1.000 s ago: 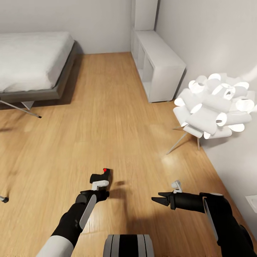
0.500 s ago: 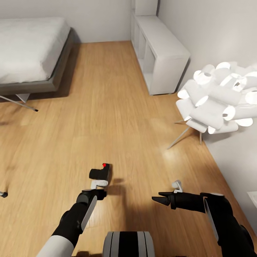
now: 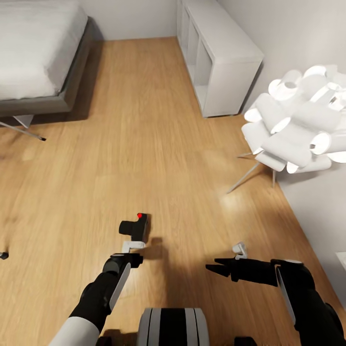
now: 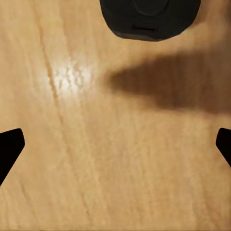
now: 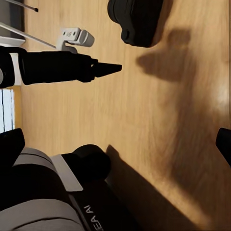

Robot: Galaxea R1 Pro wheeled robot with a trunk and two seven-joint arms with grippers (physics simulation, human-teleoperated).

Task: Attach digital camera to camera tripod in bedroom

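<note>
The digital camera, small and black with a red button on top, rests on the wood floor just ahead of my left gripper. From the left wrist its dark body lies beyond the wide-apart fingertips, and nothing is between them. My right gripper hovers open above the floor, right of the camera; its wrist view has the camera and the left gripper in it. One silver leg of the camera tripod crosses the far left by the bed, and another foot is at the left edge.
A low grey bed with a white mattress stands at the back left. White cube shelves line the right wall. A white petal floor lamp on thin legs stands at the right. Open wood floor lies between them.
The whole view has shifted: bed, shelves and floor slid up the picture. The camera went with the floor, so its gap from my left gripper widened. Both arms kept their pose.
</note>
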